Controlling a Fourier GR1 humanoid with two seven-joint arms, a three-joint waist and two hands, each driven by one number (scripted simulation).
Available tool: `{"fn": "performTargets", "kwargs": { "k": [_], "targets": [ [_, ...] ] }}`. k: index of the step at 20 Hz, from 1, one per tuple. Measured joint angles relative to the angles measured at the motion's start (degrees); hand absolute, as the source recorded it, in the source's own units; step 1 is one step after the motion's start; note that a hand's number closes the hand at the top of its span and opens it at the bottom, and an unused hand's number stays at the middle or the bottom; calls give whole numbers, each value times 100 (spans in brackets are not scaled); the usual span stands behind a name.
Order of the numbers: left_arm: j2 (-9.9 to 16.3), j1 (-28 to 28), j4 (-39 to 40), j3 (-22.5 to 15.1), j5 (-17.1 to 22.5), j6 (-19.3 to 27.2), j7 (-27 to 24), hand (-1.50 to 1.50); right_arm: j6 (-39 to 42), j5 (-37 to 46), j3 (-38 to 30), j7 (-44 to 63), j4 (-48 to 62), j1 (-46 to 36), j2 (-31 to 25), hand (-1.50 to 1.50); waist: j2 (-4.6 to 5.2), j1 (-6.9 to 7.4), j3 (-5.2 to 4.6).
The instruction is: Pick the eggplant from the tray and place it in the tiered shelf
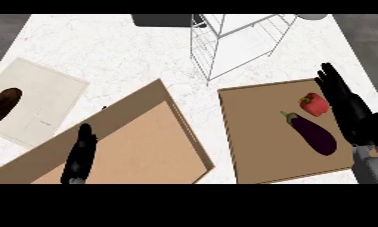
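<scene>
- head view: my right hand stretches along the right edge of the brown tray, fingers straight, holding nothing.
- the purple eggplant lies on that tray, just beside my right hand, not touching it.
- a red bell pepper sits just above the eggplant.
- the white wire tiered shelf stands on the marble desk, beyond the tray.
- my left hand has the wall of a large cardboard box between its thumb and fingers.
</scene>
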Motion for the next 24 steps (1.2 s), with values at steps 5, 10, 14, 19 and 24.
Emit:
{"fn": "performTargets", "kwargs": {
  "k": [5, 10, 14, 19, 24],
  "targets": [
    [1085, 2889, -2107, -247, 457, 311, 551, 0, 906, 52, -239, -323, 58, -541, -839, 150, -99, 250, 497],
    [1229, 2973, -2232, -193, 533, 445, 674, 0, 1371, 798, -210, -410, 532, -745, -1922, -150, 58, 210, 390],
    [1049, 3313, -2393, -118, 682, 514, 845, 0, 1979, 810, -194, -738, 1017, -861, -2170, -150, 67, 226, 461],
    [885, 3514, -2450, -46, 812, 565, 889, 0, 2941, 901, 0, -1252, 1230, -1026, -2526, -150, 71, 177, 440],
    [864, 3617, -2493, -30, 1119, 609, 910, 0, 3869, 1055, 233, -1560, 1270, -1249, -2950, -150, 79, 119, 397]
  ]
}}
